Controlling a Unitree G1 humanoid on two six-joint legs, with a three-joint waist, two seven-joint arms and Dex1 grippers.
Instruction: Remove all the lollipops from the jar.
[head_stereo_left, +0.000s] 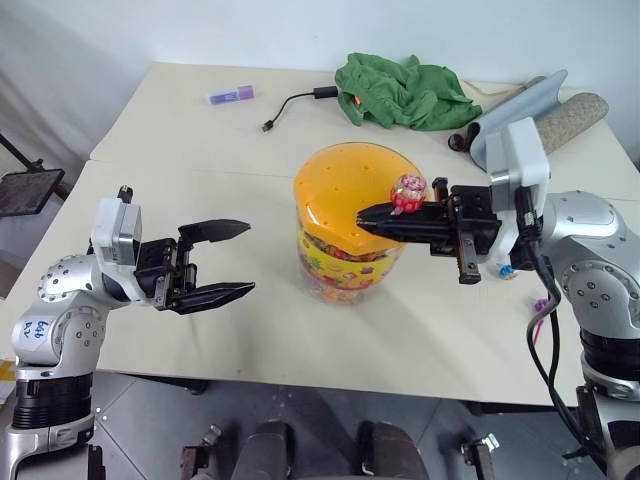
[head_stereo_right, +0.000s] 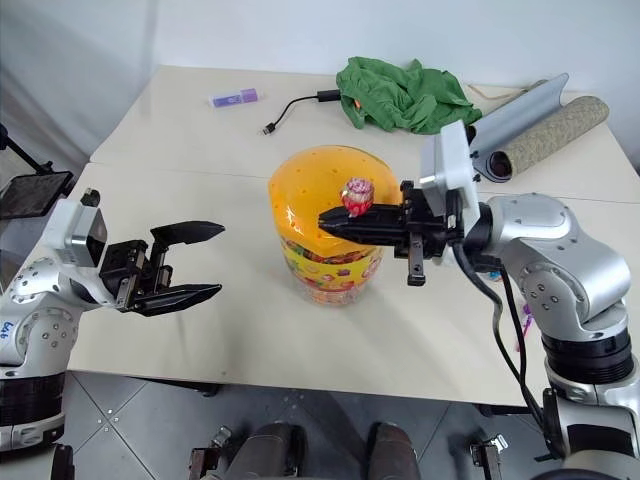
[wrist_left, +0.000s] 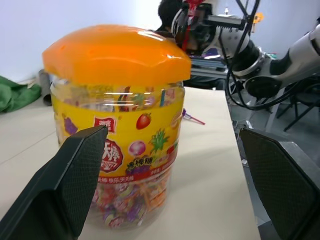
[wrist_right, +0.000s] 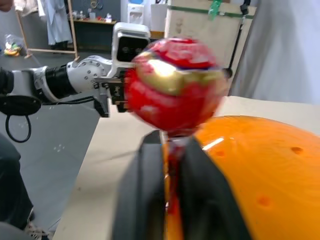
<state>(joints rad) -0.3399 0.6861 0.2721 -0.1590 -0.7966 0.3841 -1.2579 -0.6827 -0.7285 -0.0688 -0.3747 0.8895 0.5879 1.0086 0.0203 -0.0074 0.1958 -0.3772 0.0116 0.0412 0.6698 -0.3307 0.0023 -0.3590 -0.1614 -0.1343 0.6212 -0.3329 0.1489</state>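
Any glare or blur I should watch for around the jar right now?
Left eye view: white glare patches on the jar lid. Right wrist view: the red lollipop sits close and soft-edged, the lid behind it sharper. Left wrist view: label readable, highlights on the lid.

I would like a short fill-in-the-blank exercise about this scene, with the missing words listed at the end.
1. The right gripper is shut on the stick of a ____ lollipop.
2. The jar has an ____ lid.
3. The left gripper is ____, beside the jar and not touching it.
4. At the far side of the table lies a crumpled ____ cloth.

Missing words: red; orange; open; green
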